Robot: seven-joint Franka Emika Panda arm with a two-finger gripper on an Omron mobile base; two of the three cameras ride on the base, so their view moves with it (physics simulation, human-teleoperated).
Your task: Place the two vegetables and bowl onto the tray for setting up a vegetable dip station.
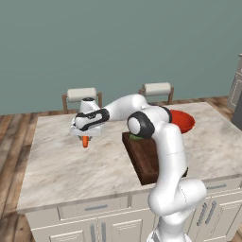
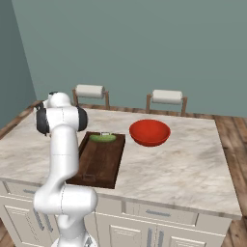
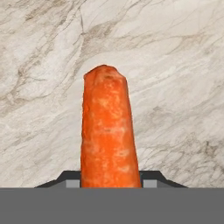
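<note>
The white arm (image 1: 165,156) is seen rising from the near edge of the bench (image 1: 61,165), its elbow bent above the tray (image 1: 142,158), and the forearm is stretched out level to the left across the marble. At its end the hand is turned downward and held clear above the bench top. The tool (image 1: 85,140) is closed on the carrot (image 1: 85,141): in the hand view the carrot (image 3: 108,131) is pinned between the two dark tips, with its blunt end pointed away over bare marble. In the left base view the carrot is seen held flat below the hand, lifted off the surface.

Further in, the dark wooden tray (image 2: 103,161) is laid lengthwise on the bench (image 2: 183,169), and the green vegetable (image 2: 102,138) is seen lying at its far end. Just beside the tray's far right corner the red bowl (image 2: 149,131) is set on the marble, off the tray. Beyond the bench, two chairs (image 2: 90,92) are tucked against its far edge.
</note>
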